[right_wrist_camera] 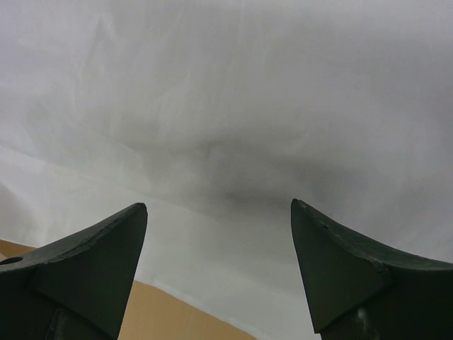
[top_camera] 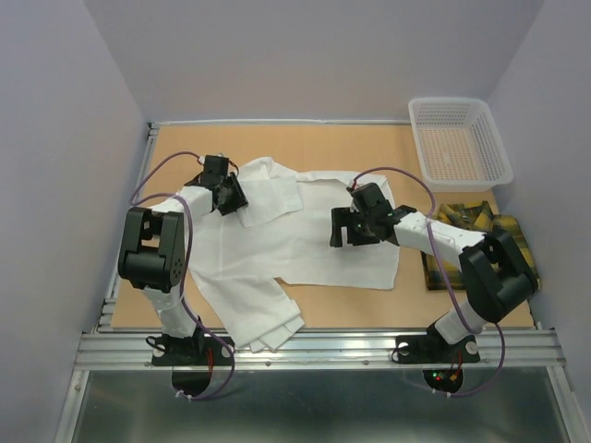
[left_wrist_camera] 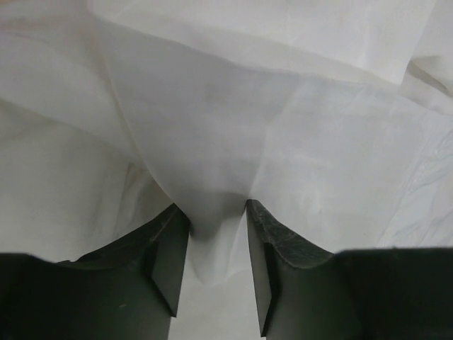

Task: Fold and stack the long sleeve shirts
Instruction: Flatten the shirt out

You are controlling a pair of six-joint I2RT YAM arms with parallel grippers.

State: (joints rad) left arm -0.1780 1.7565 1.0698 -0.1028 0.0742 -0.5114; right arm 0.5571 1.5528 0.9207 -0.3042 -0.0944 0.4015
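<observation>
The white shirt (top_camera: 305, 242) lies spread on the table, one sleeve hanging toward the near edge and its upper left part folded over. My left gripper (top_camera: 235, 205) is at that folded part and is closing on a pinch of the white cloth (left_wrist_camera: 212, 127), which runs down between the fingers (left_wrist_camera: 159, 248). My right gripper (top_camera: 340, 231) hovers open over the shirt's right half (right_wrist_camera: 226, 106), with nothing between its jaws. The yellow-and-dark plaid shirt (top_camera: 476, 221) lies folded at the right, partly hidden behind the right arm.
A white plastic mesh basket (top_camera: 459, 138) stands at the back right corner. The tan table (top_camera: 369, 148) shows bare behind the shirt and in the right wrist view (right_wrist_camera: 170, 319) below the cloth's edge. Purple walls close in both sides.
</observation>
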